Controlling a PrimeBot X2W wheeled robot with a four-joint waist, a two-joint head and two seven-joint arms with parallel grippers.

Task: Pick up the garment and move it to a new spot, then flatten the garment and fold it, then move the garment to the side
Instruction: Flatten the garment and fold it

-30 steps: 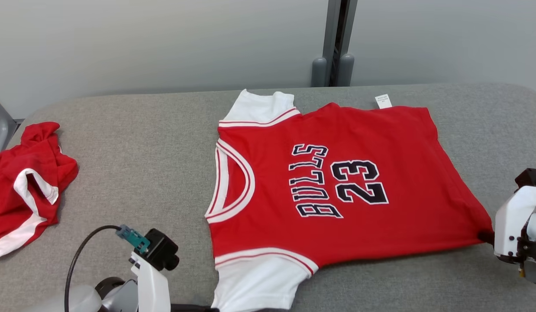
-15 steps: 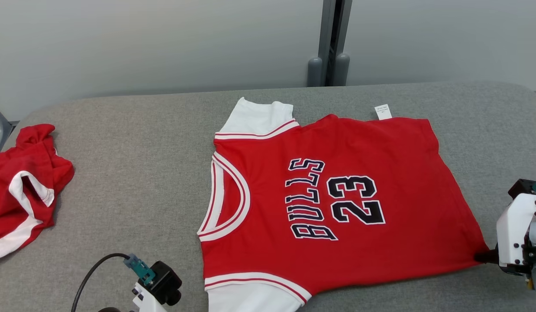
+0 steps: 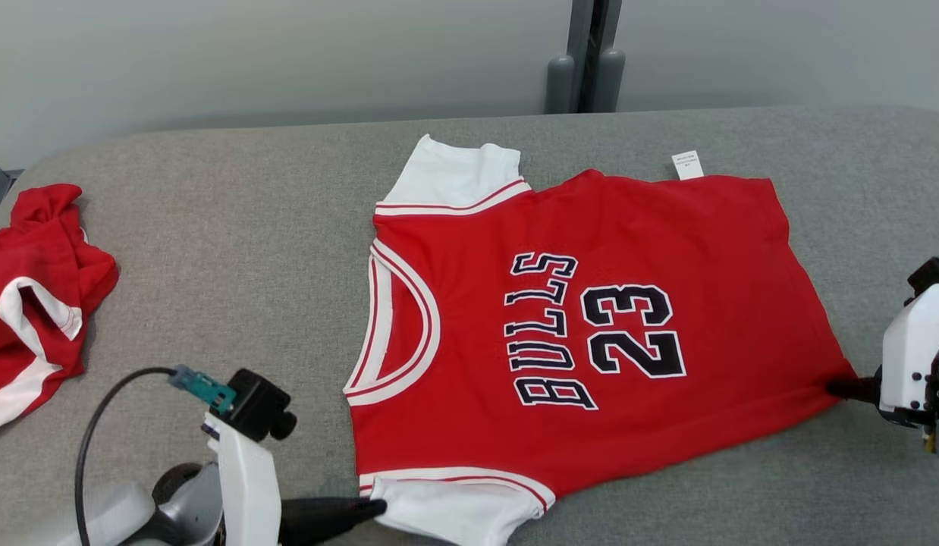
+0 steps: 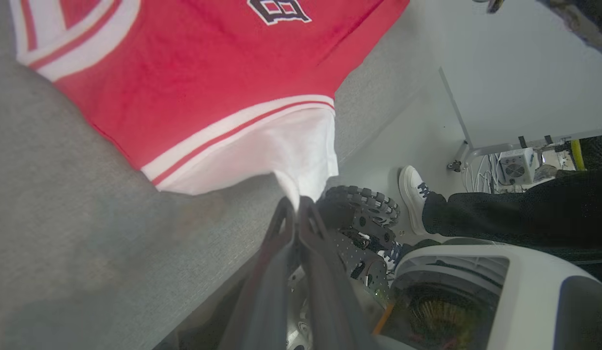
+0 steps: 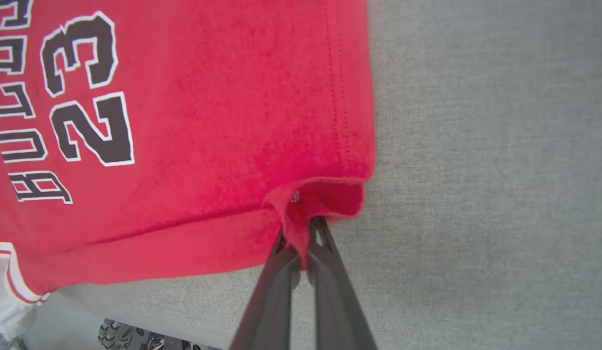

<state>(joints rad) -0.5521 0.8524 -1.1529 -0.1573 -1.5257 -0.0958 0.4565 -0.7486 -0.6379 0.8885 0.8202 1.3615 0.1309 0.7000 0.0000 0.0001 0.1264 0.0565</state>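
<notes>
A grey padded bench (image 3: 211, 227) runs along a pale wall, and on it the red garment (image 3: 629, 227), a number 23 jersey, lies face up and nearly flat. The left tool (image 3: 367, 508) is clamped shut on the hem of the near white sleeve, which rises straight ahead of its fingertips. The right tool (image 3: 837, 388) is pinched shut on the garment's bottom corner, which puckers into a small fold at its tips. Held at both ends of the same edge, the garment looks drawn taut, probably to fold its near side over. A crumpled red cloth (image 3: 29, 288) lies well beyond the left tool's outer side. Since half a second ago the head camera has shifted, bringing the left tool's dark fingers into frame. The right tool's hold on the corner is unchanged.
</notes>
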